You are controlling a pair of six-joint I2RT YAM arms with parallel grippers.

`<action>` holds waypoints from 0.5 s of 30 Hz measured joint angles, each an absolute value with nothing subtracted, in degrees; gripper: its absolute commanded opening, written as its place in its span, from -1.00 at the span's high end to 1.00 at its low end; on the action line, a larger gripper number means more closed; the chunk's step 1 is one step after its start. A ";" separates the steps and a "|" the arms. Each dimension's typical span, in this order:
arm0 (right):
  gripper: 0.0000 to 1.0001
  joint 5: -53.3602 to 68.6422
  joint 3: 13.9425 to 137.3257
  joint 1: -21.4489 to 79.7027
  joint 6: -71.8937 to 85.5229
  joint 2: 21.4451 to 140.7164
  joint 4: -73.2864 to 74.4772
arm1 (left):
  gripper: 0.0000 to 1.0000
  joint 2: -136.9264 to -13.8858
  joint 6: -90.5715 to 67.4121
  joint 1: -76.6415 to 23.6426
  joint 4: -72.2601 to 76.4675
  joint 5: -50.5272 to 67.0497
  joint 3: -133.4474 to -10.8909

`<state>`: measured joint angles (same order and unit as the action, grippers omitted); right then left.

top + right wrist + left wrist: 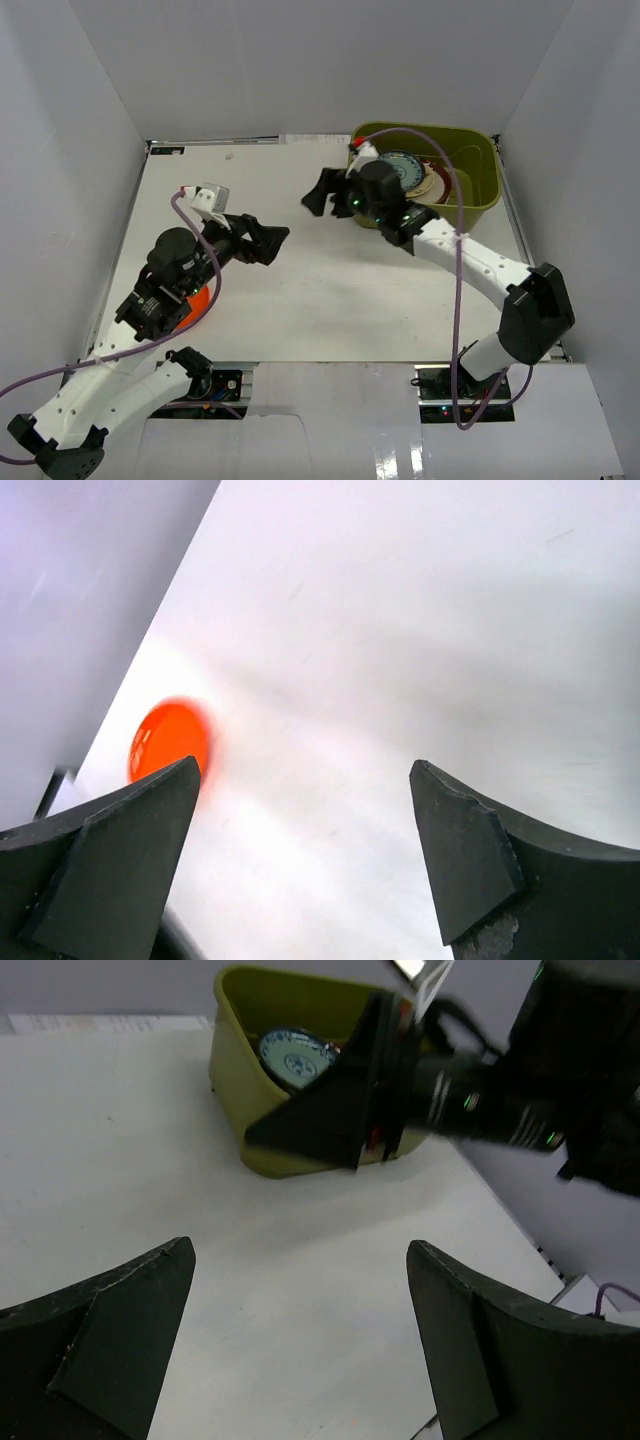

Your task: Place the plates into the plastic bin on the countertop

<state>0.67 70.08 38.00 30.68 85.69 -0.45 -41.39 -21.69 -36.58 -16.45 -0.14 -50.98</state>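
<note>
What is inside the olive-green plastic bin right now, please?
A blue-green patterned plate lies uppermost in the bin, a white plate with dark red rim showing beside it. The right arm covers the left part; anything underneath cannot be seen.

walls [80,90]: plain white, boxed in on three sides | paper sheet [315,139]: lying flat along the far edge, print too small to read tbh | black strip [166,150]: little thing, far-left corner | white panel [330,395]: near edge, between the two bases
</note>
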 measured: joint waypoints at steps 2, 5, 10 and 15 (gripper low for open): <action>-0.79 0.69 69.28 45.36 31.83 88.99 -3.46 | -0.96 -38.92 -22.13 -36.58 -16.38 -2.28 -52.03; -0.77 1.78 71.70 52.60 33.32 98.91 -6.98 | -0.96 -36.34 -22.31 -36.58 -16.16 -5.02 -55.09; -0.68 3.99 81.95 59.59 35.66 118.56 -8.91 | -0.96 -32.51 -23.14 -36.60 -14.87 -6.87 -56.93; -0.56 6.79 95.18 64.27 38.35 132.75 -10.11 | -0.96 -31.81 -24.01 -36.67 -16.47 -7.97 -56.93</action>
<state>6.79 95.18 64.27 38.35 132.75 -10.11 -31.81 -24.01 -36.67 -16.47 -7.97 -56.93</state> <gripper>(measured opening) 0.796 0.975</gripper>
